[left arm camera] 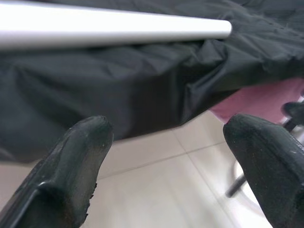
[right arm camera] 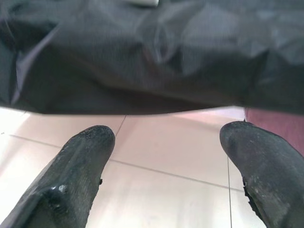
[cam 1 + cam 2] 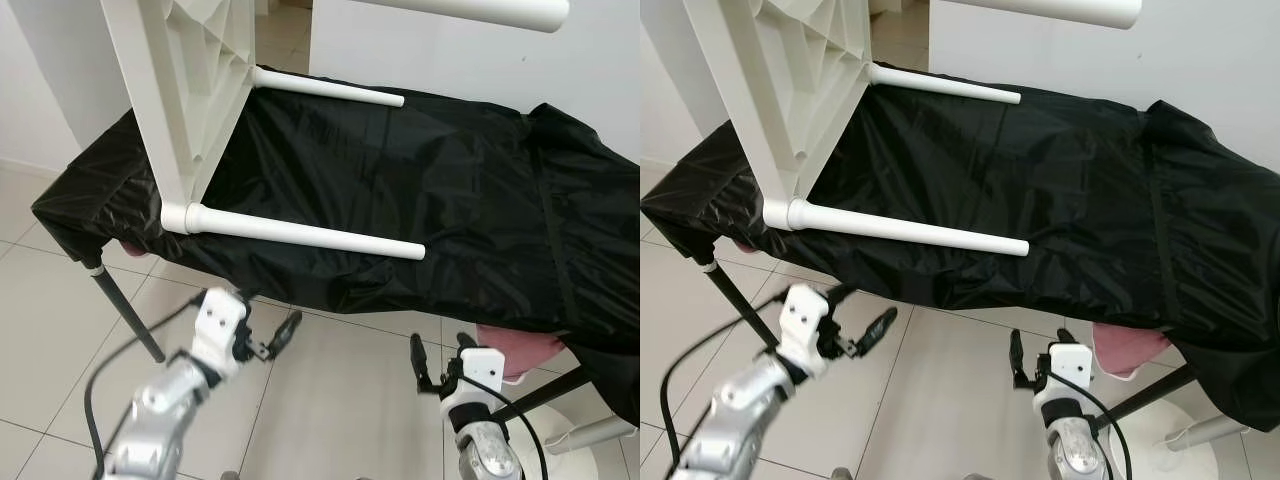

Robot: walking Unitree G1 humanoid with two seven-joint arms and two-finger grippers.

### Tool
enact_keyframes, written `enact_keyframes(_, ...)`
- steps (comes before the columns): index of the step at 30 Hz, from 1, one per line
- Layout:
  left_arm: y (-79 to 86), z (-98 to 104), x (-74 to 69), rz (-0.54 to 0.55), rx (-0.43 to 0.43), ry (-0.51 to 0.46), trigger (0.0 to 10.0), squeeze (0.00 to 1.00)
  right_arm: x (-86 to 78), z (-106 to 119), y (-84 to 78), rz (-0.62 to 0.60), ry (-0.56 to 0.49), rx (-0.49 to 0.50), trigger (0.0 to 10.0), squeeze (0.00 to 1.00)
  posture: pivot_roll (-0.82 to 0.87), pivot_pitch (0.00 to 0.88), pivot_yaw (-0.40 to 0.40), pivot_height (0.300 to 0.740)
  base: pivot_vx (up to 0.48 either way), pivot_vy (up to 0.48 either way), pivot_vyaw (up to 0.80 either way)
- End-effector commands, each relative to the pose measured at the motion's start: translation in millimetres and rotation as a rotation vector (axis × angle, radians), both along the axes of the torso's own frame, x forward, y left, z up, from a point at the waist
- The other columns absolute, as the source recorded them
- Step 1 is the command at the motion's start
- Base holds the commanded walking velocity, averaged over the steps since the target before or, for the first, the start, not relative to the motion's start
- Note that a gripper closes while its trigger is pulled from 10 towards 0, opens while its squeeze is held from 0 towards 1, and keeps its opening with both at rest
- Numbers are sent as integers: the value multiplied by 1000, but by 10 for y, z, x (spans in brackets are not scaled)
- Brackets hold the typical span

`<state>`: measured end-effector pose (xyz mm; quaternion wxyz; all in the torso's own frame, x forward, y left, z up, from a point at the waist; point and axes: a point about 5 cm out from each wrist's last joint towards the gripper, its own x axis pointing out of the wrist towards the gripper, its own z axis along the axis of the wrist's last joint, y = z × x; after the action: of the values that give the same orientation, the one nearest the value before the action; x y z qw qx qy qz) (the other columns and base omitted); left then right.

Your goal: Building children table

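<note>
White table lies tipped on our black worktop. We hold our left gripper and right gripper low, jaws wide, empty.

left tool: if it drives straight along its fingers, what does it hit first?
Likely the hanging edge of the black cover on the work table, just under the near white table leg. The left tool is open, over floor; depth is unclear.

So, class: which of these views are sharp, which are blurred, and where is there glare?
Left eye view: sharp; soft sheen on the black cover, the white table leg brightly lit. Left wrist view: fingers blurred up close. Right wrist view: cover soft, floor washed out pale.
</note>
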<state>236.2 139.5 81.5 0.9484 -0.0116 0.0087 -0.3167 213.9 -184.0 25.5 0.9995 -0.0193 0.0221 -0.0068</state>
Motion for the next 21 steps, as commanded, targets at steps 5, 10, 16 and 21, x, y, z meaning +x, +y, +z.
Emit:
enact_keyframes(5,134,-594,-147,103,-111,255,10000,0,-85,-352,-63,44,201,-73,10000,0,-2,0,-51,740,0,0,0)
enact_keyframes(10,174,-861,-229,149,-51,350,10000,0,-144,-519,-90,86,291,-100,10000,0,-7,0,-48,740,0,0,0)
enact_keyframes(16,339,-1299,-297,371,70,583,10000,0,-297,-822,-181,46,517,-55,10000,0,-12,0,-42,740,0,0,0)
enact_keyframes(21,431,-1317,-226,428,127,603,10000,0,-351,-924,-128,50,602,57,10000,0,-11,0,-35,740,0,0,0)
